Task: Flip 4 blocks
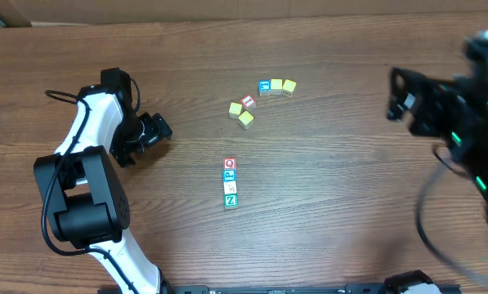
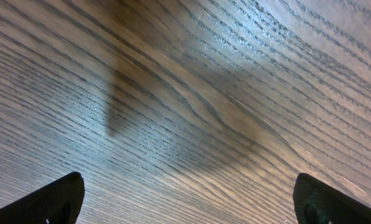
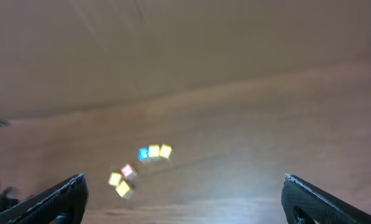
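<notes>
Four small letter blocks lie in a short column at the table's middle: a red-framed Q block point(image 1: 230, 163), a blue P block point(image 1: 230, 175), a pale whitish block point(image 1: 230, 188) and a green Z block point(image 1: 230, 200). My left gripper point(image 1: 162, 131) rests low over the table, well to the left of the column. In its wrist view the left gripper point(image 2: 188, 205) is open over bare wood. My right gripper point(image 1: 396, 96) hangs far to the right, blurred. Its wrist view shows the right gripper point(image 3: 185, 202) open and empty, and the four blocks do not show there.
Behind the column lies a loose group of other cubes: a blue-faced cube point(image 1: 265, 86) beside two yellow cubes point(image 1: 282, 86), and a red-faced cube point(image 1: 248, 102) with two more yellow ones point(image 1: 240, 114). The right wrist view shows that same cube group point(image 3: 144, 154). A cardboard wall point(image 1: 227, 10) lines the table's far edge.
</notes>
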